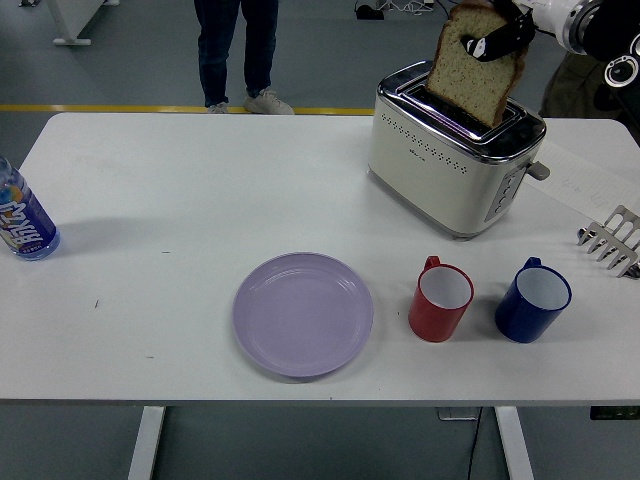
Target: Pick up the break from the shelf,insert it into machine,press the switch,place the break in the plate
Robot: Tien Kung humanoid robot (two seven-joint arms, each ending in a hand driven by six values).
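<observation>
Bread picked up, insertion not finished.

Your right robot hand [497, 38] pinches the bread slice [475, 68] by its top edge, tilted, its lower corner at the toaster [452, 160] slots. You have yet to seat it, press the lever [539, 170], and move it to the purple plate [303, 314] on the desk [180, 200]. The arm enters from the upper right.

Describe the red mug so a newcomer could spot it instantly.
Start at the cream toaster at the table's far right and come toward the near edge. Two mugs stand side by side there, right of the purple plate. The red mug is the one next to the plate; its neighbour, the blue mug, stands farther right.
</observation>
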